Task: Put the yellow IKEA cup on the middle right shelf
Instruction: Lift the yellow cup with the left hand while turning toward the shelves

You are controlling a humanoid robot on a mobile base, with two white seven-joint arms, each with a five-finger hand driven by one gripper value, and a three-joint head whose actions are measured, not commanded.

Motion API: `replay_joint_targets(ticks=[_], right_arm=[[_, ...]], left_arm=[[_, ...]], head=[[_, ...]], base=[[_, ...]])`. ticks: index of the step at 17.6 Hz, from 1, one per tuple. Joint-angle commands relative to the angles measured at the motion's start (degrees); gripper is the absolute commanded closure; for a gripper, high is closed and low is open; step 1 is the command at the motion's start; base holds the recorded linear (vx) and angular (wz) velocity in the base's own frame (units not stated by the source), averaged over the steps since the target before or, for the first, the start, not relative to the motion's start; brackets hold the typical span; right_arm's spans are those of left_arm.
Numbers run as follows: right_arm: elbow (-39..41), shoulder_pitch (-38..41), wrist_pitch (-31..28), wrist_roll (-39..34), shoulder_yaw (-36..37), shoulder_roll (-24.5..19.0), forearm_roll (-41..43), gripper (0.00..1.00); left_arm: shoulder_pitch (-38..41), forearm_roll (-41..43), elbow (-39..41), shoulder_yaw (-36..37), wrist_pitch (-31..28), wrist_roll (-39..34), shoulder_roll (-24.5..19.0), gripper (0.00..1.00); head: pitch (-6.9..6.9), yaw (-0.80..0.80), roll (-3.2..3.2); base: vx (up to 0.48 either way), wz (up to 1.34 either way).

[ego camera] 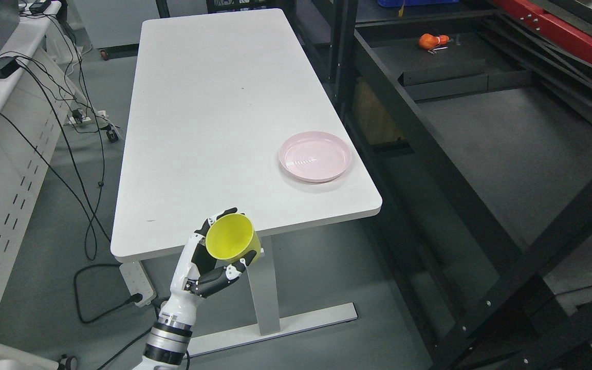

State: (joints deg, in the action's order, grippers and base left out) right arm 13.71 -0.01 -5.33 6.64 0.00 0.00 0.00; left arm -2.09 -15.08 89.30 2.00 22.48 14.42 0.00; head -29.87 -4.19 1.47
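A white desk (224,103) runs away from the camera down the middle of the head view. Near its front right corner lies a pink plate (315,156), flat and with nothing on it. In front of the desk's near edge, the left robot hand (217,257) rises from the bottom of the picture on a white and silver arm. Its dark fingers (222,276) are wrapped around a yellow cup (232,238), which is held tipped on its side so that its open mouth faces the camera. The cup is lifted clear of the desk, just beyond its front edge. To the right stands a black metal shelf rack (481,154) with dark, flat shelves. A small orange object (432,40) lies far back on one shelf. Black cables (70,154) trail across the grey floor on the left.
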Motion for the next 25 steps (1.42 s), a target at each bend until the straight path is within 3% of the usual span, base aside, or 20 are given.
replay_joint_targets(ticks=[1,13,25], right_arm=[[0.0,0.8,0.0,0.0,-1.0,1.0,1.4,0.01],[0.0,0.8,0.0,0.0,-1.0,1.0,1.4,0.01],[0.0,0.8,0.0,0.0,-1.0,1.0,1.4,0.01]], left_arm=[[3.6,0.0,7.8,-1.3,0.1,0.0,-1.0,0.99],[6.8,0.0,9.5,-3.5,0.2,0.0,-1.1,0.98],[4.8,0.0,11.8,-2.4,0.4,0.0,-1.0,0.98]], head=[[0.0,0.0,0.0],[0.0,0.0,0.0],[0.0,0.0,0.0]], base=[[-0.072,0.04],[-0.161,-0.1],[-0.225,-0.74]])
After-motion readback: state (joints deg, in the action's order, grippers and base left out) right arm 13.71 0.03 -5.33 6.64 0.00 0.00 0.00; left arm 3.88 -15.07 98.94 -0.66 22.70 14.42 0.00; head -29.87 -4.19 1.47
